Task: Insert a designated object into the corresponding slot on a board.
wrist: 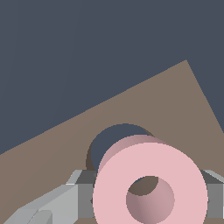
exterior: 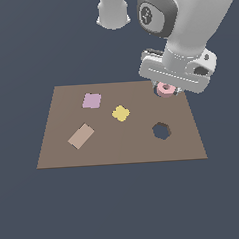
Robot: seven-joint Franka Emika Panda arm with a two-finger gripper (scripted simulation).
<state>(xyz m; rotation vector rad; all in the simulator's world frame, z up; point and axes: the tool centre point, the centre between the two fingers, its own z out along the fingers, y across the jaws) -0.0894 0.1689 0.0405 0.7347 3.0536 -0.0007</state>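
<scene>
The pink ring (exterior: 165, 89) hangs just above the far right corner of the brown board (exterior: 118, 151), held between my gripper (exterior: 166, 90) fingers. In the wrist view the pink ring (wrist: 148, 186) fills the foreground, grey fingers (wrist: 81, 192) pressing on both sides. Right behind it lies the dark round slot (wrist: 109, 142), partly covered by the ring; the brown board shows through the ring's hole. The slot (exterior: 158, 91) barely peeks out under the gripper in the exterior view.
On the board lie a lilac square (exterior: 92, 100), a yellow scalloped piece (exterior: 120, 113), a tan rectangle (exterior: 81, 136) and a dark hexagonal hole (exterior: 162, 130). The board's far edge and right corner (wrist: 186, 61) are close to the slot.
</scene>
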